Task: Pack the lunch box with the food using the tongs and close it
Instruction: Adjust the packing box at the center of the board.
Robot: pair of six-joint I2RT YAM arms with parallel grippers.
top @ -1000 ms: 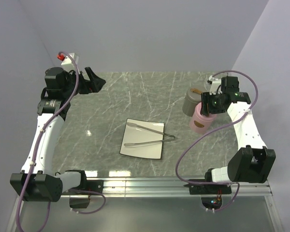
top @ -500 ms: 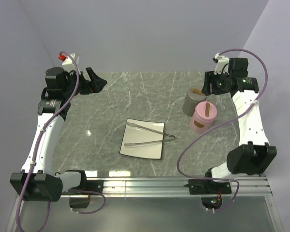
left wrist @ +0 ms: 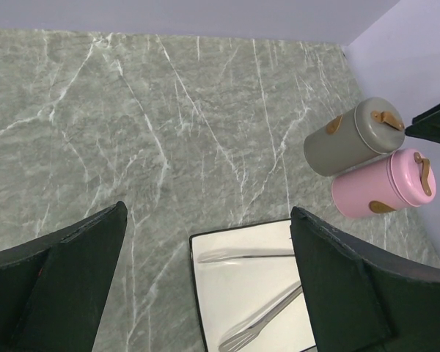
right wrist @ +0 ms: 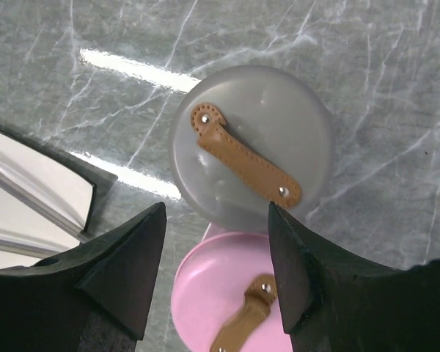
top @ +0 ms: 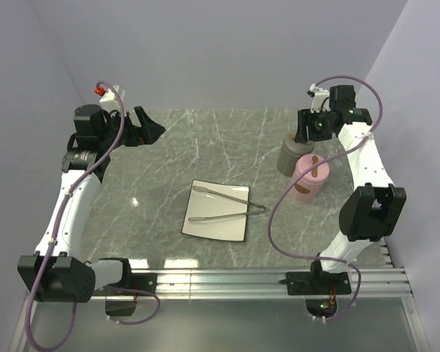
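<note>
The silver tongs [top: 224,204] lie on the white square plate [top: 205,224] at mid-table, also seen in the left wrist view as tongs [left wrist: 260,325] on the plate [left wrist: 235,286]. Two round lunch box tins with tan straps stand at the back right with their lids on: grey [top: 291,155] and pink [top: 308,180]. No food is in view. My right gripper [top: 305,129] hovers open above the tins, with the grey lid [right wrist: 253,143] and pink lid [right wrist: 224,293] beneath its gripper [right wrist: 217,213]. My left gripper [top: 147,125], seen as gripper [left wrist: 209,211], is open and empty at the back left.
The marble table [top: 169,169] ends at walls behind and to both sides. The two tins touch each other, close to the right wall. A red-and-white fixture [top: 100,90] sits on the left arm's wrist.
The right gripper has risen off the pink tin and moved back over the grey tin. The left arm barely shifted; its jaws opened slightly wider.
</note>
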